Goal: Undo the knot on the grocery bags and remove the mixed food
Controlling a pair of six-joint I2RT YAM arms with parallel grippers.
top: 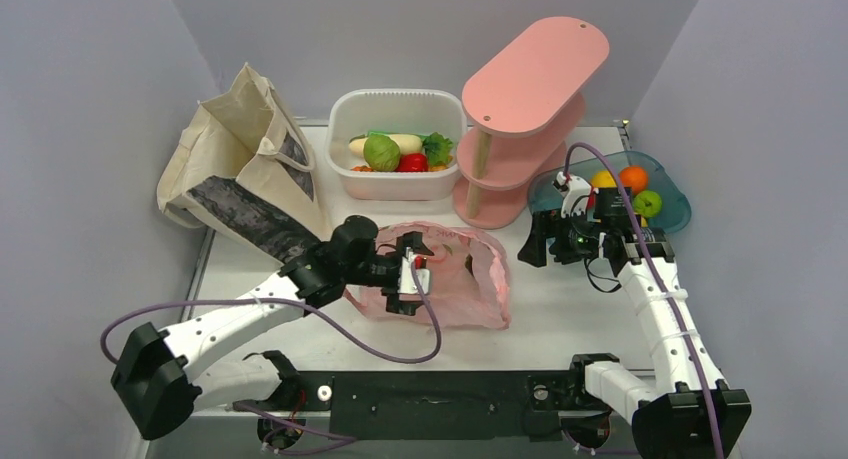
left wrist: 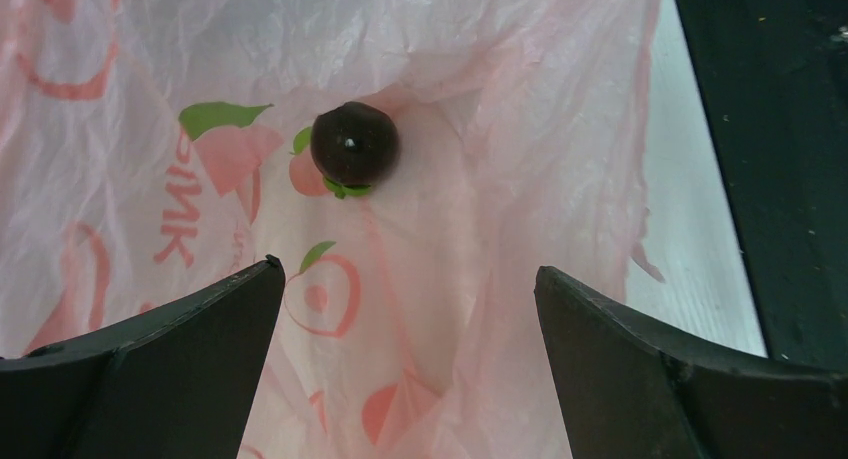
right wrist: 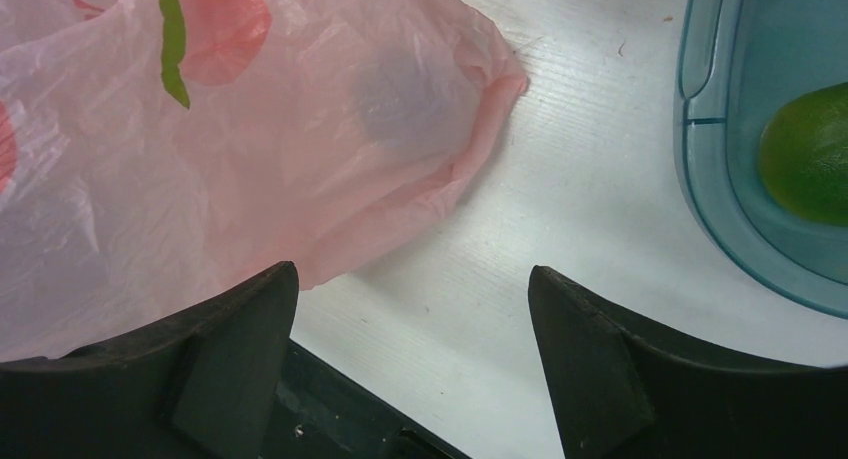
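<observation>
White surface (top: 560, 309), near edge: pink bag (top: 470, 279), thin, limp, likely slippery film, best pinched at a loose fold; left claw (top: 412, 277) open above it, right claw (top: 545, 241) open beside it.

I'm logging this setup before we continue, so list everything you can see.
Plastic bag: one, translucent pink with red print, middle, near side.
Canvas tote: one, beige with dark patch, back left.
Tub: one, white, back centre, holding vegetables.
Tiered shelf: one, pink, right of the tub.
Tray: one, teal, back right, holding fruit.
Round item: one, dark maroon, on the pink plastic.
Left gripper: one, black, open, over the bag.
Right gripper: one, black, open, between bag and tray.
</observation>
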